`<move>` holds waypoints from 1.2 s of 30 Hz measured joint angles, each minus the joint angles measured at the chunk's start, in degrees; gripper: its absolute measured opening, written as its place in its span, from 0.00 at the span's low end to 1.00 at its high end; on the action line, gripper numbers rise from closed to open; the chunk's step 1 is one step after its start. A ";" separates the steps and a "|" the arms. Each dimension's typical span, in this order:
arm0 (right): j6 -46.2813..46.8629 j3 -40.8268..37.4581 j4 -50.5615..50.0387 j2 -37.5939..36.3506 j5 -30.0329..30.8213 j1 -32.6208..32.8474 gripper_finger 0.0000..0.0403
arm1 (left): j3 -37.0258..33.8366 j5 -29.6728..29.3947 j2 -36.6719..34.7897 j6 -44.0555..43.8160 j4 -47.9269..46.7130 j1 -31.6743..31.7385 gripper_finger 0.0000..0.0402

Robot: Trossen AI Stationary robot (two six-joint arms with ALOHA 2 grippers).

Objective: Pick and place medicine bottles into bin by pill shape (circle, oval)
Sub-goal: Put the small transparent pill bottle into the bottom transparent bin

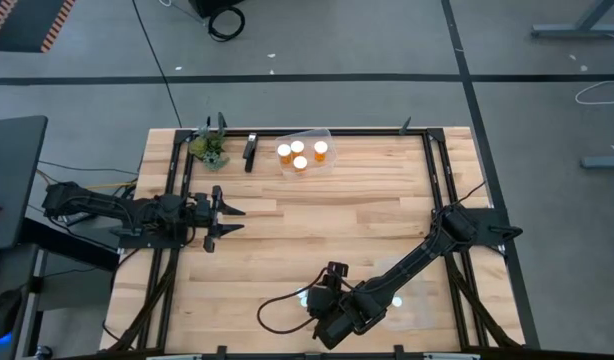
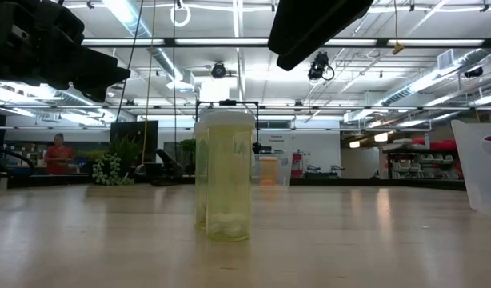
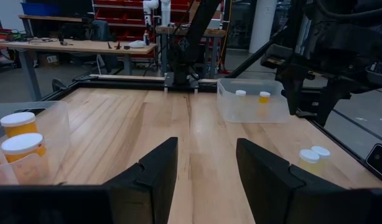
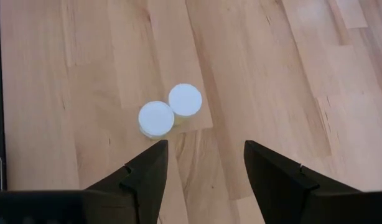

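Two small pale medicine bottles with white caps (image 4: pixel 156 118) (image 4: pixel 185 99) stand side by side on their bases on the wooden table; they also show in the low view (image 2: pixel 225 172) and the left wrist view (image 3: pixel 314 157). My right gripper (image 4: pixel 206 146) hangs above them near the table's near edge (image 1: pixel 322 305), fingers pointing down, open and empty. My left gripper (image 1: pixel 227 218) waits at the table's left, open and empty (image 3: pixel 206 146). Four orange bottles with white caps (image 1: pixel 303 153) stand in a clear bin (image 1: pixel 325 135) at the far edge.
A second clear bin (image 3: pixel 253 106) at the near right holds two bottles (image 3: pixel 241 94) (image 3: pixel 264 96); its wall shows in the low view (image 2: pixel 481 160). A small plant (image 1: pixel 209 148) and a dark tool (image 1: pixel 250 150) lie at the far left. A black frame (image 1: pixel 432 170) borders the table.
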 joint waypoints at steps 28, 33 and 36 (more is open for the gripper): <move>1.31 0.00 -0.14 0.00 -1.62 0.48 0.54 | -0.02 0.00 0.00 0.02 0.00 0.02 0.43; 1.98 0.00 -0.26 -0.13 -3.37 0.55 0.54 | 0.00 0.00 0.00 0.02 0.00 0.00 0.43; 1.57 0.08 -0.27 -0.15 -3.39 0.50 0.54 | 0.00 0.00 0.00 0.03 -0.02 0.00 0.43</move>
